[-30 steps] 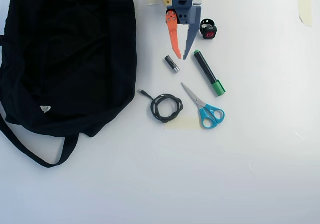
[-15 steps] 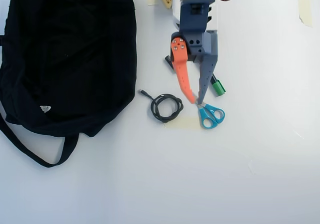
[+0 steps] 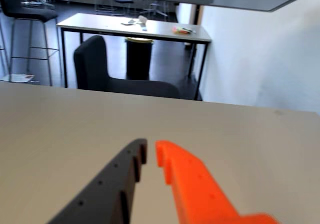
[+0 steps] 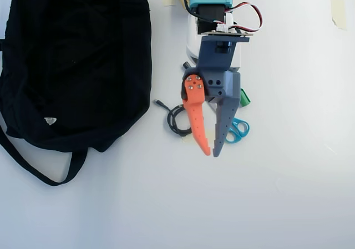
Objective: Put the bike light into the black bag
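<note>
One arm is seen in the overhead view, reaching down the picture from its base at the top edge; its jaws [image 4: 211, 153] consist of one orange finger [image 4: 196, 121] and one grey-blue finger [image 4: 224, 121]; the two tips are set almost together, with only a narrow gap between them, and nothing is held. In the wrist view the same jaws [image 3: 150, 152] are shown nearly closed and empty above a bare stretch of the white bench [image 3: 60, 129]; the room beyond contains one dark chair [image 3: 100, 69] and one long table [image 3: 130, 28].

One black bag [image 4: 77, 60] is laid at the left of the bench [image 4: 288, 193] in the overhead view; it is the largest item present; one small white triangular tag [image 4: 50, 121] is visible near its lower edge, and one long strap [image 4: 33, 168] is looped out below it. The bag is well apart from the jaws.

The bike light cannot be located in either current picture; its position cannot be told.

Beneath and beside the arm, one coiled black cable [image 4: 176, 118] is partly covered by the orange finger; one pair of scissors with blue handles [image 4: 238, 130] is partly covered by the grey-blue finger; one green end of a marker [image 4: 244, 98] projects at the right of the arm. One strip of tape [image 4: 338, 10] is fixed near the top right corner of the bench.
</note>
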{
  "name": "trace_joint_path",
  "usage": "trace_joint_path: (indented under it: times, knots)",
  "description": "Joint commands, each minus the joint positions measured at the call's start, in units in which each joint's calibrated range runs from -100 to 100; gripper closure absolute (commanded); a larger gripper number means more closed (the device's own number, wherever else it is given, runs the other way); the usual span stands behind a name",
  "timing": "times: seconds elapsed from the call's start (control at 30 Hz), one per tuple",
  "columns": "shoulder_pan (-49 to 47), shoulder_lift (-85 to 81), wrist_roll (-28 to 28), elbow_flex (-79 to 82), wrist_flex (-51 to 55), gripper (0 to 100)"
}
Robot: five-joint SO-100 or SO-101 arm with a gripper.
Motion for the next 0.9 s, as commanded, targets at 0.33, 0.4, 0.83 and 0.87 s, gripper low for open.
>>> trace_joint_path:
  times: [0.33,0.4,0.83,0.87]
  knots:
    - [0.75,-1.95,0.79,1.73,0.42,98]
    - [0.08,-2.04,0.79,3.08,0.42,98]
    - [0.15,-15.56,0.42,10.00,15.83,98]
    - [0.00,-17.14,0.37,10.18,19.37,98]
